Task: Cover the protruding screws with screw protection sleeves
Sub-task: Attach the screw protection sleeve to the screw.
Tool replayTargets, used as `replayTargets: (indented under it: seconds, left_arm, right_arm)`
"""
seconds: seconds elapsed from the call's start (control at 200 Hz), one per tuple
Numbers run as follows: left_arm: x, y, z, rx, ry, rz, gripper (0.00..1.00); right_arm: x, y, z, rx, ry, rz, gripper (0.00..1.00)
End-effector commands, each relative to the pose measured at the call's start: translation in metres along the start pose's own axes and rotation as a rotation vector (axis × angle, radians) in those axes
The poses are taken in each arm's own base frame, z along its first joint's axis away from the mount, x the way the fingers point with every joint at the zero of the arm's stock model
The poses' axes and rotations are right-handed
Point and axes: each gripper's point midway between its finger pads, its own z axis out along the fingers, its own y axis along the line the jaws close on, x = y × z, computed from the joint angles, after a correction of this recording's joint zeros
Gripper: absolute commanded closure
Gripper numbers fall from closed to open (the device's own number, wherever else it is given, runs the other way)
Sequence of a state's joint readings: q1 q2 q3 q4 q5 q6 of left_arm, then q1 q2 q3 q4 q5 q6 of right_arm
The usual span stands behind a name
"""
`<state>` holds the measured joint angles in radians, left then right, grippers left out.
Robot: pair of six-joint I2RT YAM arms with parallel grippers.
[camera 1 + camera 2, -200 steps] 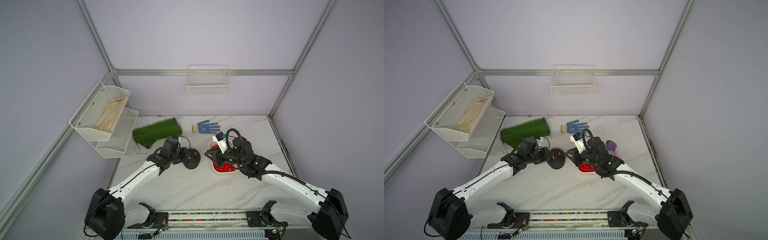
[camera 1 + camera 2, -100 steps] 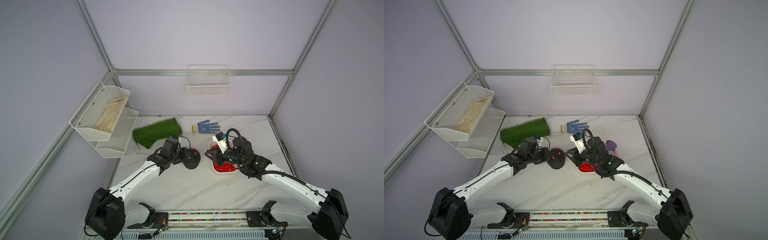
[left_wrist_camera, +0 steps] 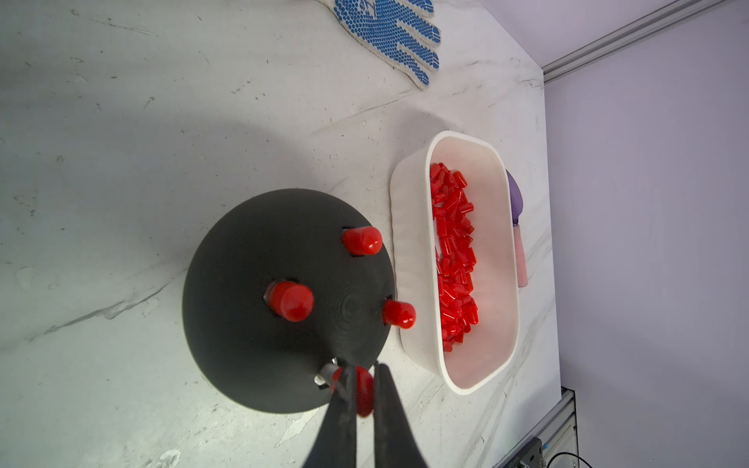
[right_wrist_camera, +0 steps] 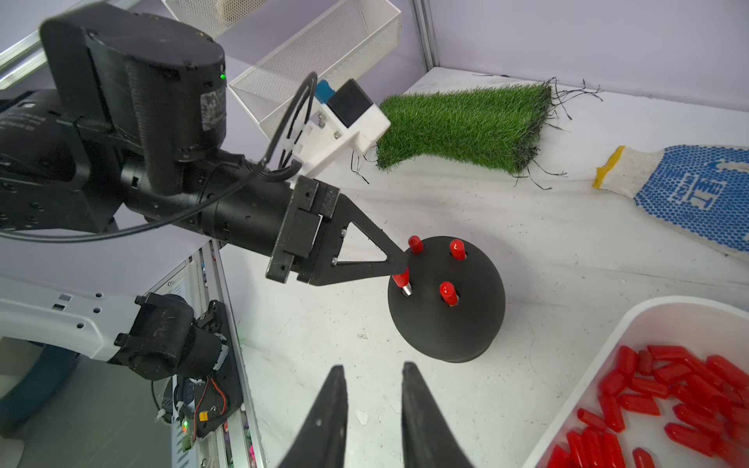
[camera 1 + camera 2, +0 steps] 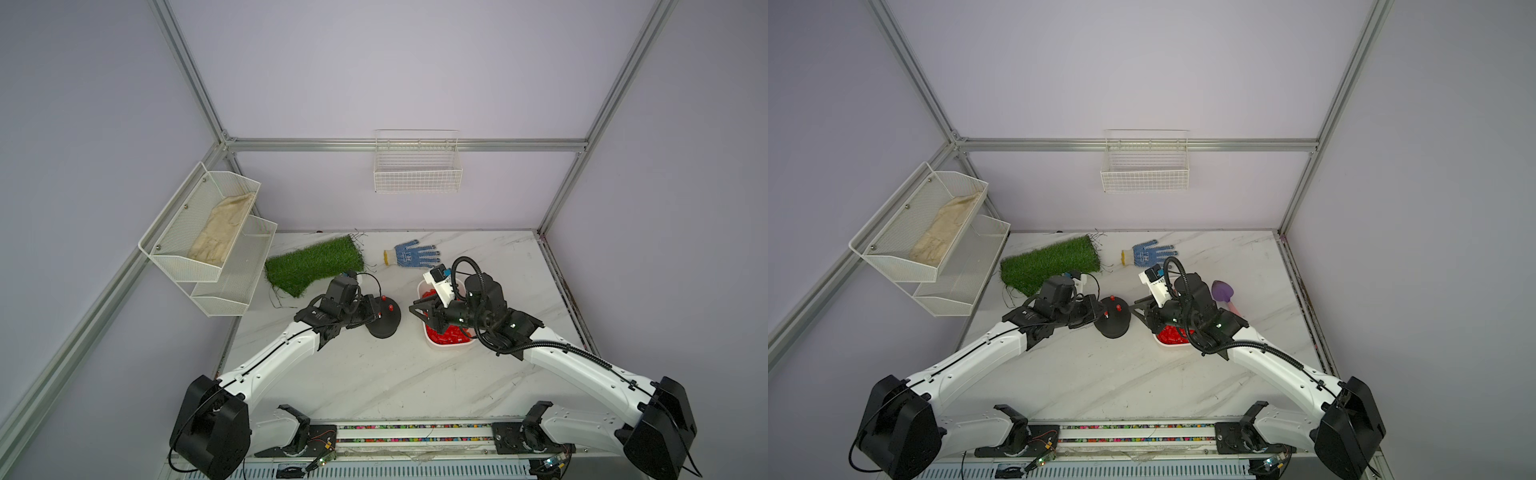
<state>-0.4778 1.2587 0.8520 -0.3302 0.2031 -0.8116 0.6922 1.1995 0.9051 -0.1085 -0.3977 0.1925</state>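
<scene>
Item: small red cylindrical plastic sleeve, partly down over the one bare silvery metal stud on black round dome | Handling: likely light, soft, slippery (grip mid-body, squarely) | Left gripper: pinching it | Right gripper: parted, empty, near white plastic tray of spares.

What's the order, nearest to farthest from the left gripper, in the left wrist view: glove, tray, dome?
From the left gripper, shut on a sleeve:
1. Dome: right at the fingertips.
2. Tray: just past the dome, on its right.
3. Glove: farthest, rearward of both.
</scene>
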Motion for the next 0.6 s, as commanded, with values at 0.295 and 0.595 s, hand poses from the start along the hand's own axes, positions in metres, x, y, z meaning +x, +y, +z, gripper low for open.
replayTargets:
  seconds: [0.295,0.595]
  left_arm:
    - [0.0026,0.0102,0.0014,-0.023,-0.005,0.0,0.9]
    - [0.005,0.0127,0.0034,-0.028,0.004,-0.001,0.84]
  right_arm:
    - [0.0004,0.0063,0.002,-0.022,0.038,-0.025,0.73]
    - [-0.0004,0.0083,0.0005,-0.03,0.033,-0.024,0.73]
